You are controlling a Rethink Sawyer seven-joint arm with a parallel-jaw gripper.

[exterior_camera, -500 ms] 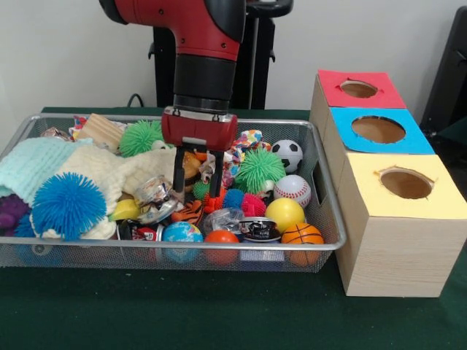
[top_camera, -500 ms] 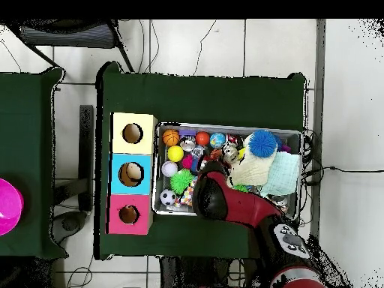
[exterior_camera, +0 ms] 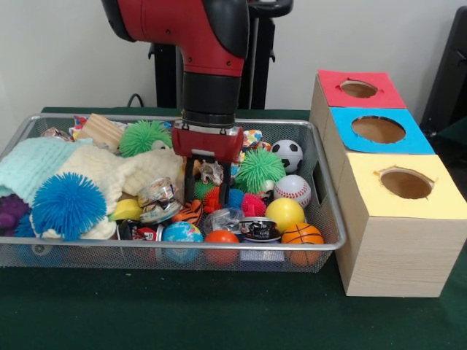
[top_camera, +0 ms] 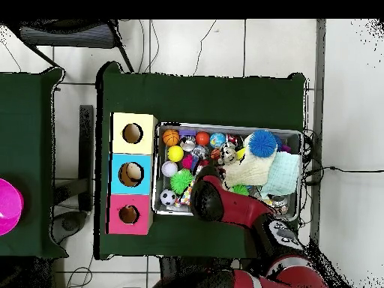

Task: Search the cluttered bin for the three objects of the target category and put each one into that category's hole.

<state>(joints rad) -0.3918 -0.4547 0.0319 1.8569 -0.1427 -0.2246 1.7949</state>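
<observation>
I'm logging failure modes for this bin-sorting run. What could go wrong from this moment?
The tool hangs low in the bin with a crinkly silver wrapper between its fingers; lifting could drag neighbours such as the green spiky ball or the orange spiky ball along. Toys are packed tight, so a closing grip may catch two at once. The hole in the red top looks narrow, so bulky pieces could jam on its rim.

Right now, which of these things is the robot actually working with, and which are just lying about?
In the job:
- the bin of toys
- the hole in the red-topped box
- the gripper, down among the toys

Lying about:
- the blue-topped box
- the yellow-topped box
- the pink bowl on the side table
</observation>
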